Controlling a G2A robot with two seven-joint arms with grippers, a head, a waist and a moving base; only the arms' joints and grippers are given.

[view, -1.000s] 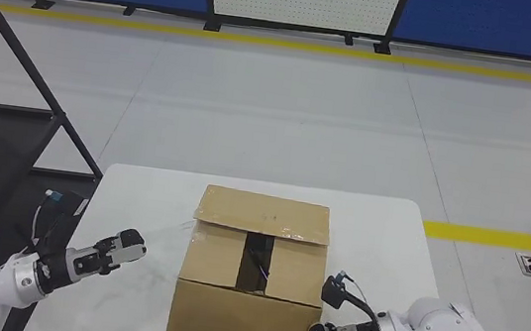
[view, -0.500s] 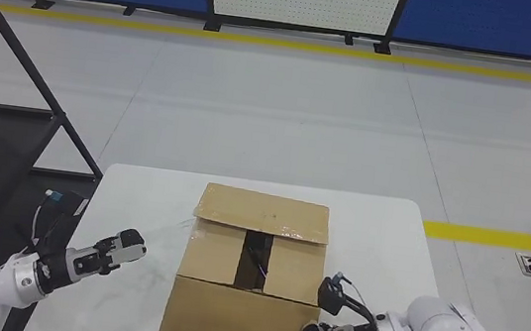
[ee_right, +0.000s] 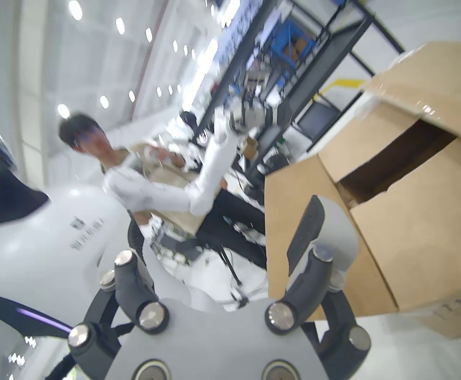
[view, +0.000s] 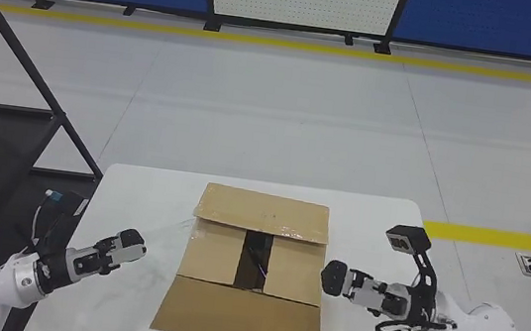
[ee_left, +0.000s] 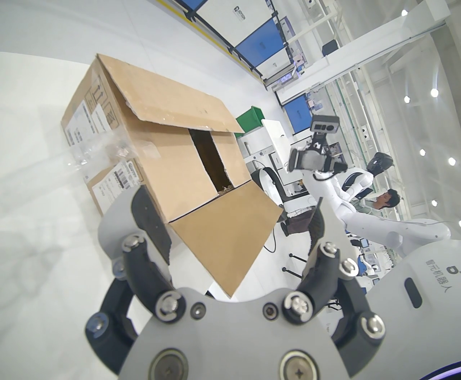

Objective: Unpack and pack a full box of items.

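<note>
A brown cardboard box (view: pixel 234 261) stands in the middle of the white table (view: pixel 142 195). Its far flap (view: pixel 262 213) is raised and its near flap (view: pixel 237 320) hangs out toward me. Two inner flaps lie almost flat, with a dark gap (view: pixel 256 262) between them; what is inside is hidden. My right gripper (view: pixel 335 277) hovers open just beside the box's right edge, nothing between its fingers (ee_right: pixel 313 223). My left gripper (view: pixel 126 245) stays open over the table, a short way left of the box (ee_left: pixel 162 151), holding nothing.
A loose strip of clear tape (ee_left: pixel 108 147) clings to the box's left side. A black metal rack (view: pixel 12 114) stands past the table's left edge. Bare table lies on both sides of the box.
My right gripper rose from the near flap's right corner to the box's right side. The near flap swung farther outward. The left arm kept still.
</note>
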